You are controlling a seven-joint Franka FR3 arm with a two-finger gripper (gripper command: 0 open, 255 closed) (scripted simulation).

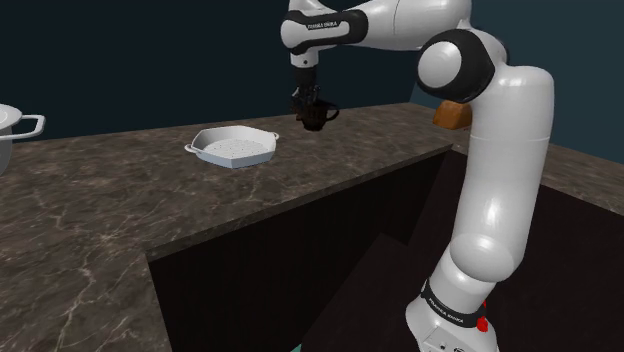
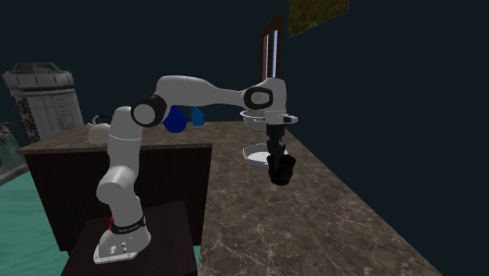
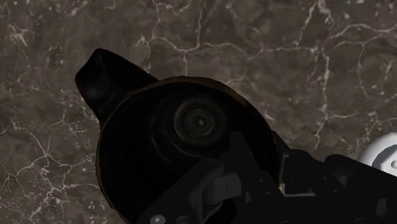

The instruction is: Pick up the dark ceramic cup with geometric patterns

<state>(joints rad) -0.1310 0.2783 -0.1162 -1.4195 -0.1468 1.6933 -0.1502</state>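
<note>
A dark cup (image 1: 320, 117) with a side handle hangs from my black gripper (image 1: 312, 104) over the back of the brown marble counter (image 1: 100, 220). In the second exterior view the cup (image 2: 280, 169) sits just under the gripper (image 2: 275, 159), seemingly a little off the counter (image 2: 313, 227). The wrist view looks down into the cup (image 3: 191, 121), its handle pointing away from the hand. The gripper (image 3: 267, 175) is shut on the cup's rim, one finger inside and one outside. Any pattern on the cup is too dark to make out.
A white handled dish (image 1: 235, 148) lies on the counter at the shoulder view's left of the cup, also the white dish (image 2: 257, 154) and its rim (image 3: 382, 156). A white pot (image 1: 10, 125) stands far left. The arm's stand (image 1: 450, 320) sits in a dark recess.
</note>
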